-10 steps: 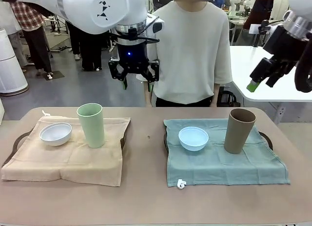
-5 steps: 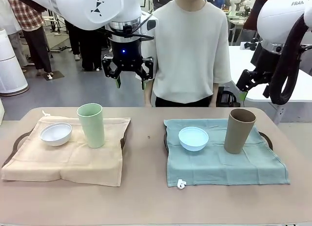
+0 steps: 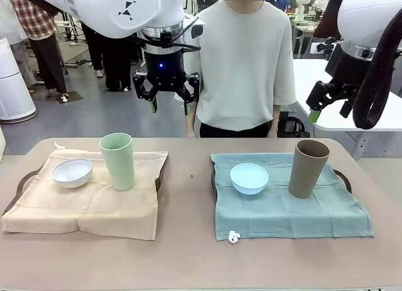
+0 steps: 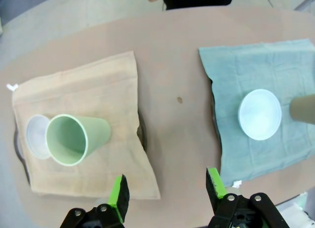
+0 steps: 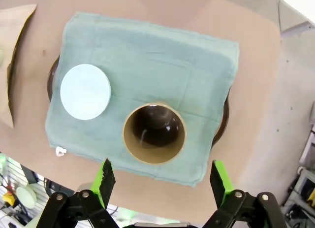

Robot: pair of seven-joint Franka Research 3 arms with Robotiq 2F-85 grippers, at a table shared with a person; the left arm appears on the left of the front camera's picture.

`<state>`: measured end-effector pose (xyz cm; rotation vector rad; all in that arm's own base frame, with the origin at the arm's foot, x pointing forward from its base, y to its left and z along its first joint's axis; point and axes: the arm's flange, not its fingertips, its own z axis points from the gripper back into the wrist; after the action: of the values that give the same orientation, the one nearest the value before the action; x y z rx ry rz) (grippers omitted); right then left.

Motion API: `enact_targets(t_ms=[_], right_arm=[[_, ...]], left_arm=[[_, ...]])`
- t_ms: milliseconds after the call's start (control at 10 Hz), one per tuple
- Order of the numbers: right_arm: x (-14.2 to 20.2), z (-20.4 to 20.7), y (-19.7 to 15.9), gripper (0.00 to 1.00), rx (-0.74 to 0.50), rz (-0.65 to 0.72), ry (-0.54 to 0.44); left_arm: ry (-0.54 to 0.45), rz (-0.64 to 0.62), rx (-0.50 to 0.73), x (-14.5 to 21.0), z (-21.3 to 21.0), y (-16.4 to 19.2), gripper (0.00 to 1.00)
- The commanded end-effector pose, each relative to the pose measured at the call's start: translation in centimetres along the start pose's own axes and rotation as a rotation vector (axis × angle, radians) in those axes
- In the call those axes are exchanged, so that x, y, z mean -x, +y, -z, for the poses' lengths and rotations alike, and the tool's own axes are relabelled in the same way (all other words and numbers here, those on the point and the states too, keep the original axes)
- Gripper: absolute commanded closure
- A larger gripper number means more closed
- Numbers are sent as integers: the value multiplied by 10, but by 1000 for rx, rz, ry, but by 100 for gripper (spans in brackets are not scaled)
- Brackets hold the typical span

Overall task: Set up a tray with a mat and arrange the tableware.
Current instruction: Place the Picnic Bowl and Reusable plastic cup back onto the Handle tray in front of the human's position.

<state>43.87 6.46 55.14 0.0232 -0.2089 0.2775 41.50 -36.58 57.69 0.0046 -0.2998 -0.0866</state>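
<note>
Two trays hold the tableware. On the left, a beige mat (image 3: 81, 206) carries a white bowl (image 3: 71, 171) and a pale green cup (image 3: 117, 160). On the right, a teal mat (image 3: 295, 212) carries a light blue bowl (image 3: 249, 178) and a tan-brown cup (image 3: 308, 168). My left gripper (image 3: 169, 106) hangs open and empty high above the table's far middle; below its fingers lie the green cup (image 4: 74, 138) and blue bowl (image 4: 259, 114). My right gripper (image 3: 328, 112) is open and empty, high over the brown cup (image 5: 154, 133), with the blue bowl (image 5: 85, 91) to one side.
A person in a white shirt (image 3: 245, 58) stands at the far edge, between the two arms. Dark tray rims (image 3: 342, 176) peek from under the mats. A bare brown strip of table (image 3: 188, 197) separates the trays. A white table (image 3: 333, 90) stands behind on the right.
The right arm has swung round, its gripper shifting a little left and turning while staying high. The left gripper drifted slightly left. The bowls, cups and mats have not moved.
</note>
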Motion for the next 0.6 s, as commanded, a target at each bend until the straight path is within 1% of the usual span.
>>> enact_targets(t_ms=[0, 500], right_arm=[[1, 2, -3, 0, 3, -17, 3], [1, 2, -3, 0, 3, -17, 3]], left_arm=[[-1, 0, 0, -1, -1, 3, 18], [-1, 0, 0, -1, -1, 3, 18]])
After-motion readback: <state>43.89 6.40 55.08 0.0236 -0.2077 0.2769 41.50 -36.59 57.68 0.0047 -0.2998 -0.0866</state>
